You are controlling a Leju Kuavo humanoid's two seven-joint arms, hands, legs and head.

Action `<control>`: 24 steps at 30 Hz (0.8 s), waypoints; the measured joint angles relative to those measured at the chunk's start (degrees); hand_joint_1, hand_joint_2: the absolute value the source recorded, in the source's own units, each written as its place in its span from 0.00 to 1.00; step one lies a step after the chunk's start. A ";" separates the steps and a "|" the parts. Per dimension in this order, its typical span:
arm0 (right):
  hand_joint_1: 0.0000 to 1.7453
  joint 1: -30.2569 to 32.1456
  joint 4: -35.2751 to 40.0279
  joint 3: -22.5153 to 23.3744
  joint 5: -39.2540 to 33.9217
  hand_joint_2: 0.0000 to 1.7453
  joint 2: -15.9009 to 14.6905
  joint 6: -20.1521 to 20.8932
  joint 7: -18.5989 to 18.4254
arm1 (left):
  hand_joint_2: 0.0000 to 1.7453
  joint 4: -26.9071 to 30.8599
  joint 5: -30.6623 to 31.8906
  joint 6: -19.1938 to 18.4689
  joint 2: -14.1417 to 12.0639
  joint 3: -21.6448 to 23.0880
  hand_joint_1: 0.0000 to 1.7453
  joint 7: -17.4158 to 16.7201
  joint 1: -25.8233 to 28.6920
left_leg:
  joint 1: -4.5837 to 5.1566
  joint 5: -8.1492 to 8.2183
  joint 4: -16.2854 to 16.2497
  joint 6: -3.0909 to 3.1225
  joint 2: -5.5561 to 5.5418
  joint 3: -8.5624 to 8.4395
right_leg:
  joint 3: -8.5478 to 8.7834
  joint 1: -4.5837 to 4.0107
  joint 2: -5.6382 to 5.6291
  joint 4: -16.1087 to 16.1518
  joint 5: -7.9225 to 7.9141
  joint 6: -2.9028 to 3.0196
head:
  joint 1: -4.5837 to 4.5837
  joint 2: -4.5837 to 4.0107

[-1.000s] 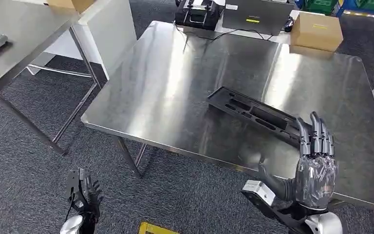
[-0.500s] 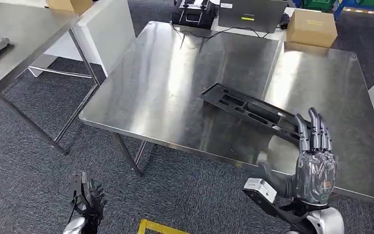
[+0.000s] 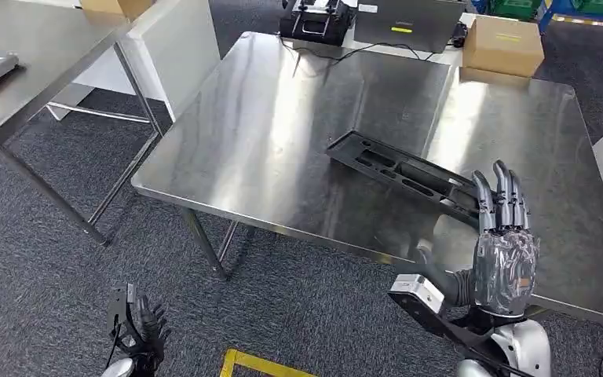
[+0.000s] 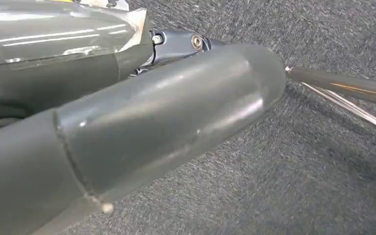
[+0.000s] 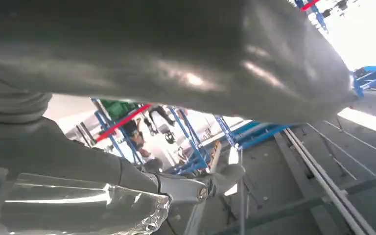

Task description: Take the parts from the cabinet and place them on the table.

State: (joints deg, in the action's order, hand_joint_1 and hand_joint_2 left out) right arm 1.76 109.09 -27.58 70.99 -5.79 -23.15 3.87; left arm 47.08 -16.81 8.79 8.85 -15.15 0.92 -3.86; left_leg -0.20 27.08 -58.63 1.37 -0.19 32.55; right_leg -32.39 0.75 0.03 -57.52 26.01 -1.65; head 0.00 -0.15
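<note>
Grey speckled carpet [image 3: 39,236] is covering the floor under a large square stainless-steel table [image 3: 283,133], which is taking up the middle of the head view.

Item: long flat black plastic part with slotted cut-outs [image 3: 396,171]. It is lying flat on the table's right half, running from centre toward the near right edge, and nothing is holding it.

Item: right hand [image 3: 502,251]. It is standing upright at the table's near right edge, back facing the camera, fingers [image 3: 502,196] straight and pointing up with small gaps between them, thumb out to the left. It is gripping nothing; its fingertips are overlapping the near end of the black part as seen from above, and whether they touch cannot be told.

Item: left hand [image 3: 137,322]. It is hanging low at the near left over the carpet, fingers loosely spread, holding nothing.

Item: brown cardboard box [image 3: 502,45], sitting beyond the table's far right corner.

Item: second steel table [image 3: 31,55], standing at far left.
</note>
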 joint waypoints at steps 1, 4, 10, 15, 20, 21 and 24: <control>0.00 0.00 0.00 0.00 0.00 0.00 0.00 0.00 0.00 | 0.00 0.00 0.00 0.00 0.00 0.00 0.00 0.00 0.02 | 0.02 -0.01 0.00 0.02 0.00 0.00 | -0.01 0.00 0.00 0.01 -0.01 -0.02 | 0.00 0.00; 0.00 -0.09 0.00 0.02 -0.13 0.00 -0.11 0.00 -0.07 | 0.00 0.99 0.02 -0.04 0.37 0.53 0.00 -0.26 0.24 | -0.30 -1.48 1.12 1.92 0.33 0.40 | -1.96 -0.19 -0.02 -3.27 2.34 -0.55 | -0.29 0.00; 0.00 -0.02 -0.04 0.02 -0.35 0.00 -0.63 -0.07 -0.15 | 0.00 1.12 0.02 -0.11 0.61 1.09 0.00 -0.50 0.57 | -0.18 -3.43 0.92 1.40 0.45 2.69 | 3.66 0.57 0.10 0.59 3.42 -2.11 | -0.55 0.00; 0.00 0.13 -0.02 0.04 -0.37 0.00 -0.74 -0.17 -0.26 | 0.00 1.12 0.02 -0.13 0.52 1.20 0.00 -0.52 0.55 | -0.19 -4.23 0.92 -0.44 0.38 3.19 | 2.82 0.64 -0.06 1.29 1.80 0.32 | -0.44 0.00; 0.00 1.47 0.00 -0.09 -0.35 0.00 -0.76 -0.59 -0.31 | 0.00 1.01 -0.02 -0.13 0.42 1.49 0.00 -0.50 0.60 | -0.52 6.87 -16.24 -1.56 0.17 9.53 | 1.33 0.42 0.17 1.08 0.35 1.46 | -0.02 0.00; 0.00 1.90 0.02 -0.17 -0.35 0.00 -0.79 -0.83 -0.31 | 0.00 0.87 -0.02 -0.07 0.42 1.49 0.00 -0.48 0.65 | -0.53 7.01 -17.56 -1.58 0.17 9.57 | 1.06 0.39 0.17 1.01 0.12 1.46 | -0.02 0.00; 0.00 3.51 0.02 -0.44 -1.18 0.00 -0.83 -1.95 -0.04 | 0.00 -0.28 -0.41 0.22 -0.06 1.49 0.00 0.58 0.19 | -0.57 1.82 -6.12 -1.20 0.17 1.92 | 0.63 0.39 0.08 0.61 -0.07 1.17 | 0.00 0.00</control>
State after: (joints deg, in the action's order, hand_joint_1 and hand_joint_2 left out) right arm 5.27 109.11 -28.02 69.82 -6.62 -25.09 3.83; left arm 46.80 -17.22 9.01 8.79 -13.66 1.50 -3.67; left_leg -0.77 28.90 -64.75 0.16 -0.02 34.47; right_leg -31.77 1.13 0.11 -56.90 25.94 -0.49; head 0.00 -0.15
